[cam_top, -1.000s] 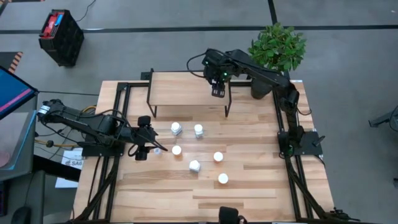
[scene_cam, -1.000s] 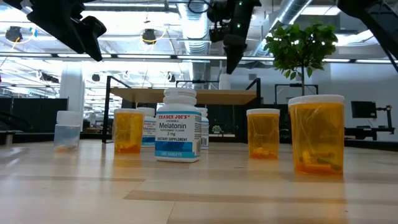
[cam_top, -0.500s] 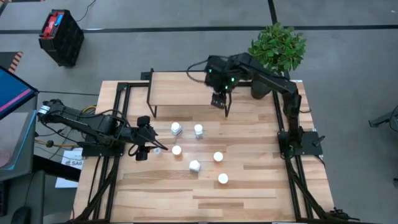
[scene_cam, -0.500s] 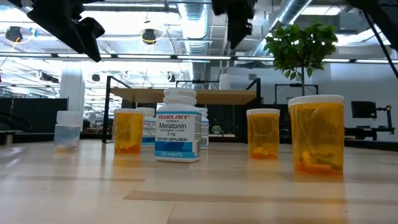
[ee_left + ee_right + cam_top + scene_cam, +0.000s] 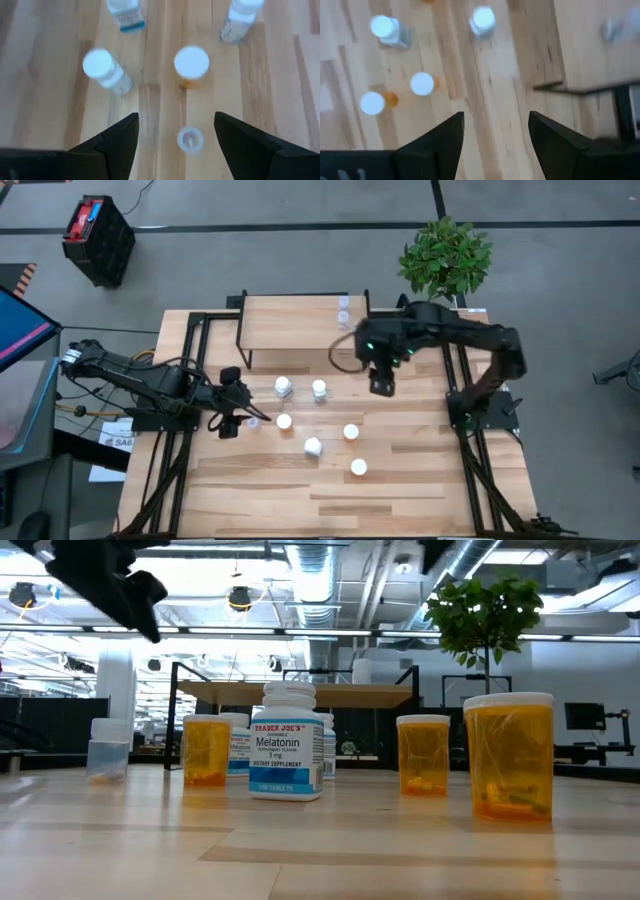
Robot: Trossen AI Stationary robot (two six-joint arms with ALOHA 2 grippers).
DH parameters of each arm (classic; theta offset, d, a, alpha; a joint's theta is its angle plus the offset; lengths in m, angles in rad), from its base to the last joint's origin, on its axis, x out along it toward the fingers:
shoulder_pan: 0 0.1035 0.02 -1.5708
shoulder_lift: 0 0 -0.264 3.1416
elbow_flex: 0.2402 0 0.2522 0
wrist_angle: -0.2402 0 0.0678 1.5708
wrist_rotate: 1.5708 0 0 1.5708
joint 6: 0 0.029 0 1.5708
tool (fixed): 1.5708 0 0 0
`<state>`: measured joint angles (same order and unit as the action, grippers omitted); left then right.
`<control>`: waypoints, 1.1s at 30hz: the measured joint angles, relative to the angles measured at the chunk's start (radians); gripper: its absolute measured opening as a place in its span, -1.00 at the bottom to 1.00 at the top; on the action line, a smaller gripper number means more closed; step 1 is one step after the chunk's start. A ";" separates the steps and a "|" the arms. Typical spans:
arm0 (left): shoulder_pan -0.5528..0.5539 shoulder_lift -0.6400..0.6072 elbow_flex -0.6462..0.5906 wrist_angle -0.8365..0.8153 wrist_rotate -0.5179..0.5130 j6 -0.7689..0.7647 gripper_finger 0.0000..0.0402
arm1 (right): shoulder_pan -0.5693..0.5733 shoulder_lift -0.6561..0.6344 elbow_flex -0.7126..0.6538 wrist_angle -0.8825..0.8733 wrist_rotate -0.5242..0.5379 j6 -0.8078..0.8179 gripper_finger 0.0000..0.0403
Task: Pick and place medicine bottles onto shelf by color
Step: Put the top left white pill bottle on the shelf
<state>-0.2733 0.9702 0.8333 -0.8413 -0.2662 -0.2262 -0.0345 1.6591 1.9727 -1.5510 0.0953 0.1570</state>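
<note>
Both jaws are part open, empty. Right gripper [image 5: 381, 385] is hovering mid-frame w/ nothing. Orange bottle [image 5: 507, 755] is looking light, slick; grab round its body.

Bare table [image 5: 420, 480] right of bottles [image 5: 313, 446]; shelf [image 5: 290, 325] behind blocks.

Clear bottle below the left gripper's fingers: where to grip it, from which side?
Grip the clear bottle around its round body just under the cap, coming straight down. It stands upright, cap facing the left gripper, whose open fingers are still above it. The orange bottle stands apart, so nothing looks likely to block the closing.
</note>
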 joint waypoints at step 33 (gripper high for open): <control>0.351 0.537 0.108 0.257 -0.088 -0.109 0.23 | 0.140 -0.298 -0.391 0.175 0.037 0.160 0.21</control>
<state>0.0777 1.5070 0.9417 -0.5839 -0.3538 -0.3355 0.1056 1.3613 1.5814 -1.3762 0.1326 0.3167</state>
